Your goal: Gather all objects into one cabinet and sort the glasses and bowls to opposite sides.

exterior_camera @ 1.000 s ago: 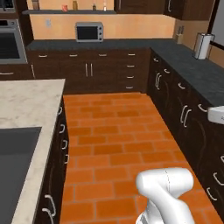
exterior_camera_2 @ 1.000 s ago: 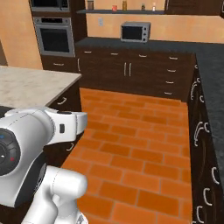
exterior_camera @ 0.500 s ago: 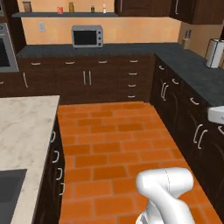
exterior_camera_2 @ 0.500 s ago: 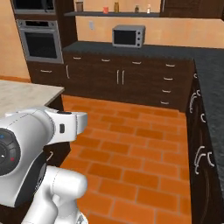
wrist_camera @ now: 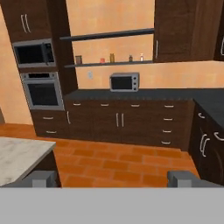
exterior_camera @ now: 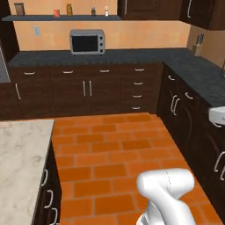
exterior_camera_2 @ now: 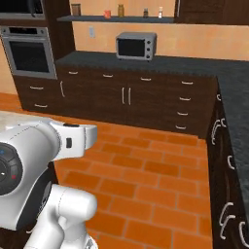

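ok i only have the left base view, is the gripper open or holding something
observer: open. in the hand view the gripper has its fingertips far apart with nothing between them
operator: and what's off my left edge
observer: a steel wall oven built into a tall dark unit, with a microwave set above it
operator: anything higher up, above my top edge
observer: a second dark shelf runs above the one holding the jars
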### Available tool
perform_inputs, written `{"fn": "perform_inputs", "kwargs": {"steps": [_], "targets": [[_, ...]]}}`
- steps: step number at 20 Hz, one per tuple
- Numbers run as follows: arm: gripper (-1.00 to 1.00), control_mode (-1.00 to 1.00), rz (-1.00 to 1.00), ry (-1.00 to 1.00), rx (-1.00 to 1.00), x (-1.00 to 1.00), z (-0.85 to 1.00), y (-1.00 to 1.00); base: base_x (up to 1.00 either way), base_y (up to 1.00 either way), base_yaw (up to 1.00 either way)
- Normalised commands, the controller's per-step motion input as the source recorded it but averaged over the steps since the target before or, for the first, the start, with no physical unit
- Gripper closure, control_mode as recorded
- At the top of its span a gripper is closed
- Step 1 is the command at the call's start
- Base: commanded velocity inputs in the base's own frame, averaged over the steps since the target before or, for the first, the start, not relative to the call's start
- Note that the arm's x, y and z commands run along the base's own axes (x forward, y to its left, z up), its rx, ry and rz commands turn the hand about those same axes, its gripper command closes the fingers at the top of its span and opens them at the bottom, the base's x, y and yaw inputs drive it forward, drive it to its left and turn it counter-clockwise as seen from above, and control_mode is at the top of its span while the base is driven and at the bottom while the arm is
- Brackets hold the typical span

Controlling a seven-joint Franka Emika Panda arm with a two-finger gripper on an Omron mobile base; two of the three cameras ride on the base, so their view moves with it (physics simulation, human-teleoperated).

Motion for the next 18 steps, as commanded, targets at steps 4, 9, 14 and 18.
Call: {"fn": "perform_inputs", "kwargs": {"steps": [4,9,14,18], "targets": [[-1.0,1.0,0.0,0.0,0.0,0.0,0.0,0.0,1.0,0.0,0.0],[-1.0,1.0,0.0,0.0,0.0,0.0,0.0,0.0,1.0,0.0,0.0],[-1.0,1.0,0.0,0.0,0.0,0.0,0.0,0.0,1.0,0.0,0.0],[-1.0,1.0,0.0,0.0,0.0,0.0,0.0,0.0,1.0,0.0,0.0]]}}
